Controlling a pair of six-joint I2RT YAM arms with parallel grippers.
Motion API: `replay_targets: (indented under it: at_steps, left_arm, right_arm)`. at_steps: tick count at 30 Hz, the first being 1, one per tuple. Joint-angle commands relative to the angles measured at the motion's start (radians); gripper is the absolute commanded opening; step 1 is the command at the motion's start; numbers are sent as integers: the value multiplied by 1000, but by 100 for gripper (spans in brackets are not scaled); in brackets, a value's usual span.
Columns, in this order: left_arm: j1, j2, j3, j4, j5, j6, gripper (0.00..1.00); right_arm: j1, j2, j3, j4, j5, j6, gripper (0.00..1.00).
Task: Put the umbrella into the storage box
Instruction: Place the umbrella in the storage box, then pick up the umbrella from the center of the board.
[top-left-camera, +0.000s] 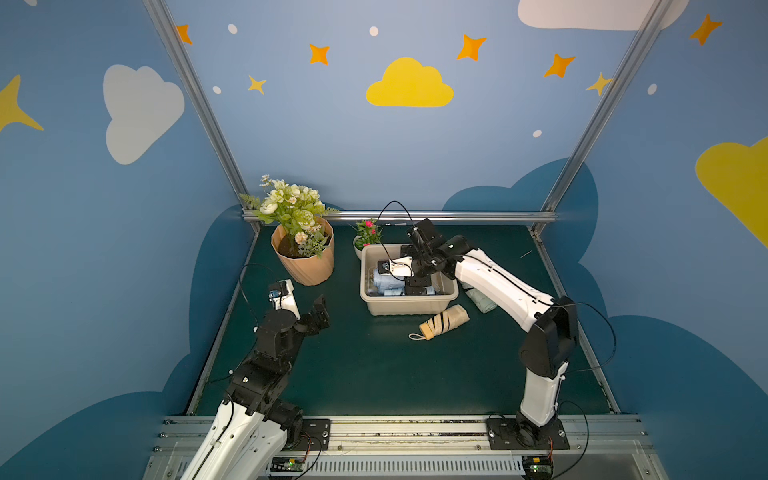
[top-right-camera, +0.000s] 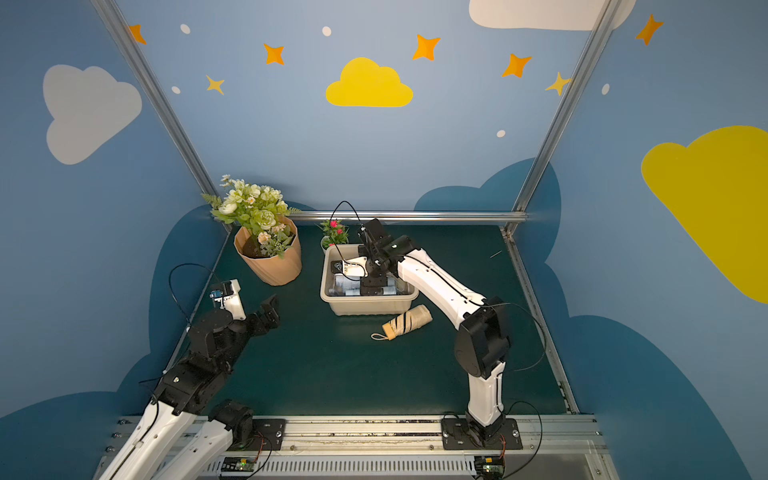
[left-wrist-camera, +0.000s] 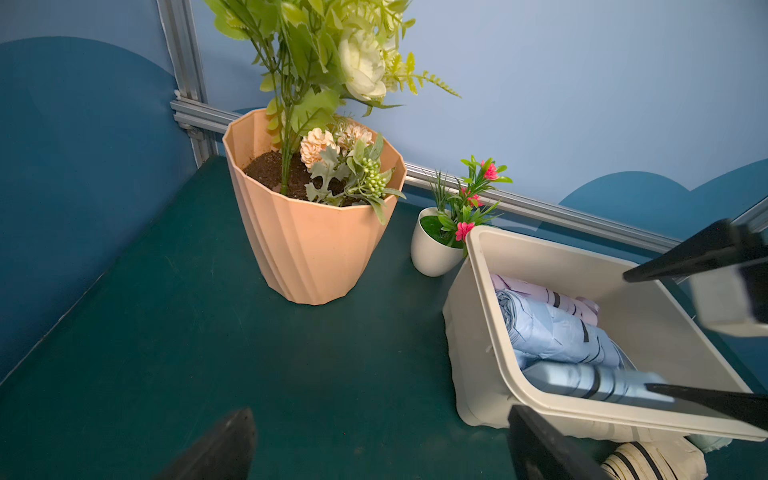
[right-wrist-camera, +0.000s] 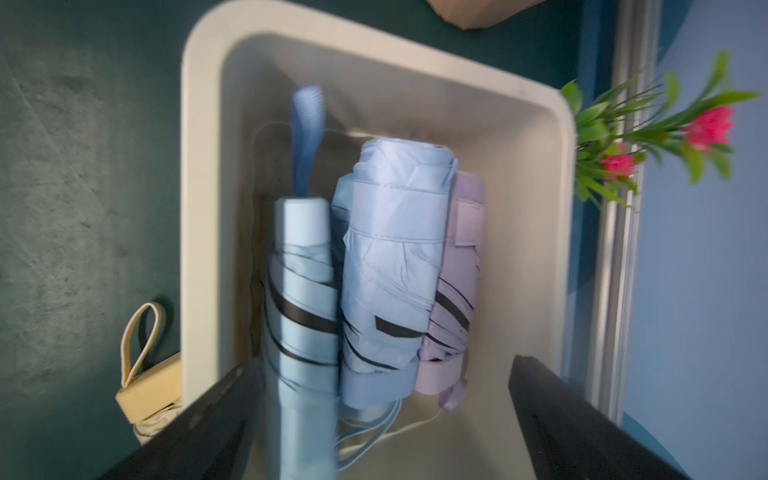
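Observation:
The beige storage box stands mid-table. Three folded umbrellas lie side by side in it: a light blue striped one, a periwinkle one and a lilac one. My right gripper is above the box, open, its jaws wide apart. The light blue umbrella lies below them, blurred. A beige striped umbrella lies on the mat in front of the box. My left gripper hovers open and empty at the left.
A mint green folded umbrella lies beside the box under the right arm. A ribbed tan flower pot with white flowers stands at the back left. A small white pot with pink flowers sits behind the box. Walls and aluminium rails enclose the mat.

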Motion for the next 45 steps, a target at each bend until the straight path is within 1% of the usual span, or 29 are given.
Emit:
replay_targets:
  at_steps: [1,4,6,8,11,13,16,20,23,26,28,31,33,37,42,45]
  left_arm:
    - [6,15,41,47,32,24,100]
    - [6,31,50,53,39,21,100]
    - [6,43,57,53,38,13,100]
    - [6,52,60,56,40,3,100]
    - [7,66,61,62,49,-9,100]
    - [8,75,63,62,54,-13,100]
    - [9,83,68,65,60,-22,100]
    - [9,84,64,64,66,-25,100]
    - [13,83,57,68,64,-34,100]
    - [13,92,55,83,74,-28,100]
    - [13,106,62,88,82,-9,100]
    - [16,127,79,87,83,3,100]
    - [17,133,81,89,83,-3,100]
    - [19,132,72,91,85,-30,100]
    - [19,117,64,74,78,-49,100]
    - [18,112,61,72,72,-54,100]
  right_arm:
    - [-23,-135,-19,26,-66,135,98]
    - [-79,-246,-103,140,-104,333,98]
    - [-141,-302,-153,207,-86,512,98]
    - [-199,-341,-196,237,-37,650,95]
    - [-268,-384,-254,240,48,759,95]
    - [-311,-409,-285,233,91,804,97]
    - [-405,-447,-343,224,82,871,98]
    - [-565,-466,-431,223,54,980,98]
    - [-642,-428,-461,173,14,990,98]
    - [-648,-328,-425,71,48,936,98]
    - [-647,-248,-366,-18,33,902,98]
    - [-640,-111,-234,-191,-2,833,98]
    - [-624,-33,-192,-253,-24,798,98]
    - [-576,73,-162,-270,13,748,98]
    - [-564,143,-139,-258,9,743,98]
    - [-561,187,-121,-260,52,742,98]
